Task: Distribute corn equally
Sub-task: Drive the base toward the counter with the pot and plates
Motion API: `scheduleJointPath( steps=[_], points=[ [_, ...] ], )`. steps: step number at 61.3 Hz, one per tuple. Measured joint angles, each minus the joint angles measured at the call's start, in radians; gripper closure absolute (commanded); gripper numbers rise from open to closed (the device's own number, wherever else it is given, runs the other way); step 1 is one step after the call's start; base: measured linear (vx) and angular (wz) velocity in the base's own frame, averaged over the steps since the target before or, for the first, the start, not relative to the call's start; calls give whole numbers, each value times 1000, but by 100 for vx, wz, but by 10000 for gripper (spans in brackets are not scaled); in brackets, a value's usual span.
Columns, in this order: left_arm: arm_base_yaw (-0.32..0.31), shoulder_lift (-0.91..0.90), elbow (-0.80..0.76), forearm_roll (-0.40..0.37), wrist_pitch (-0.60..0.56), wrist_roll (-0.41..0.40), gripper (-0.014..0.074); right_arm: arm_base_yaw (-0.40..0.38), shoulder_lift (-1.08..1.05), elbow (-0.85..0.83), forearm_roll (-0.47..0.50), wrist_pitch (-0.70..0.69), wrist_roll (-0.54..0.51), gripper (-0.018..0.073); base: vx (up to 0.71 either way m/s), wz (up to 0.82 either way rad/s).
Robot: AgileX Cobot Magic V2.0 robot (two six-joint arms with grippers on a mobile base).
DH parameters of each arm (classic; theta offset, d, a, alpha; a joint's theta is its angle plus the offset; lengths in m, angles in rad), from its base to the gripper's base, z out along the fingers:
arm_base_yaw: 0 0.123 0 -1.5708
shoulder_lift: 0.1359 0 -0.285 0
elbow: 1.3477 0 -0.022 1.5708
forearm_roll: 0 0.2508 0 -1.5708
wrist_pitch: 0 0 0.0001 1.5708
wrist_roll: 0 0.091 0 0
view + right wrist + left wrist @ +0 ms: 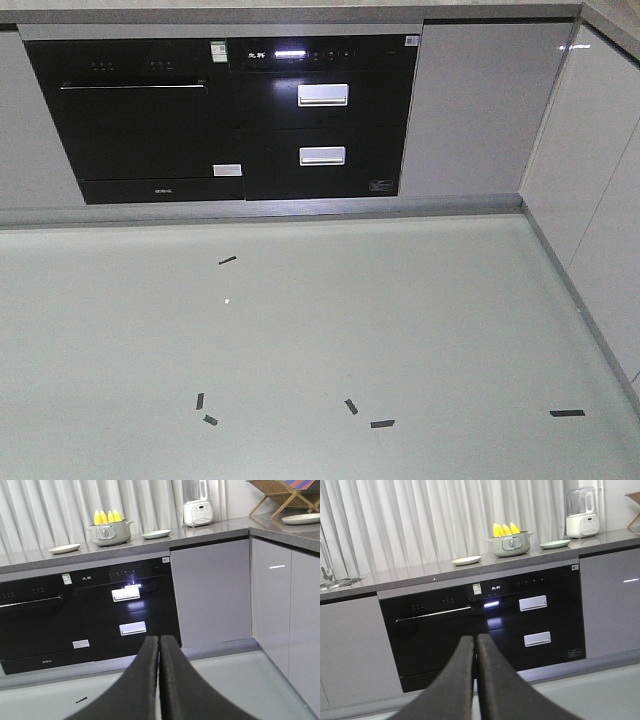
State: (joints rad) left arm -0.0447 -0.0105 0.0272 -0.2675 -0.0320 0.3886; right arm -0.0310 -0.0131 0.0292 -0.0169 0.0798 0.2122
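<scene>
Standing in the pot (510,545) on the desk (395,578), no corn (506,529) yet moved to either plate (466,560); left tool (475,641) and right tool (159,641) pressed together, empty.

- Four corn cobs (107,517): bright yellow, husked, tapered to pointed tips.
- Pose: upright, tips up, packed side by side in one row.
- Location: inside a grey-green pot (109,534) on the countertop (30,556). The lower parts are hidden by the pot wall.

Left pincer (475,640) and right pincer (159,640) are tapered, black.
</scene>
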Motion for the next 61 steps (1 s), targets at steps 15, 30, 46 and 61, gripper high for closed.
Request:
scheduleJointPath(
  steps=[15,30,46,61],
  points=[
    [0,0,0,0,0,0,603,0,0,0,0,0,0,564,0,0],
    [0,0,0,0,0,0,603,0,0,0,0,0,0,564,0,0],
    [0,0,0,0,0,0,603,0,0,0,0,0,0,564,1,1],
    [0,0,0,0,0,0,603,0,0,0,0,0,0,564,4,4]
  ],
)
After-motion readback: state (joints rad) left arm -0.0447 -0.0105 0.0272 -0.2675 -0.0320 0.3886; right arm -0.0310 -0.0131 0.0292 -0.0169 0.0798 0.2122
